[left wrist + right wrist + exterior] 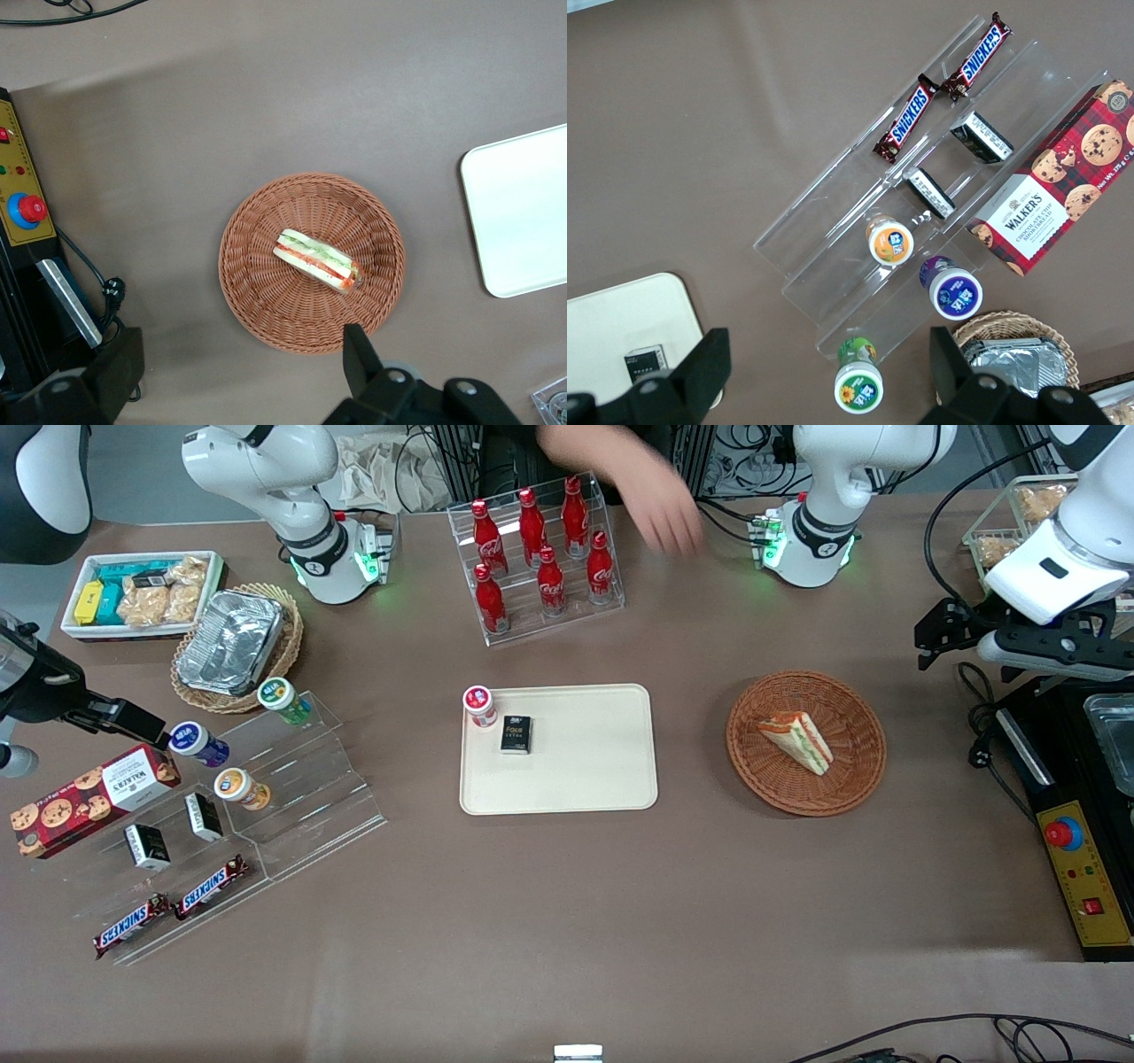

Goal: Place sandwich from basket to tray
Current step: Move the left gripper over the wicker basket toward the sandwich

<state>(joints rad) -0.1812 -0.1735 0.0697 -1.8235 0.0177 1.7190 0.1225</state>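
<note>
In the basket (805, 742) lay the sandwich (796, 740), at three o'clock from the tray (558, 748). The pincer (239, 376) hovered above, spread wide, empty; a grip on the tapered wedge could slip.

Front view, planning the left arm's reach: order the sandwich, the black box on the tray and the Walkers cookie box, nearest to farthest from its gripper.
From the gripper, open at the working arm's end:
1. sandwich, in the basket.
2. black box, on the tray.
3. Walkers cookie box, at the parked arm's end.
</note>
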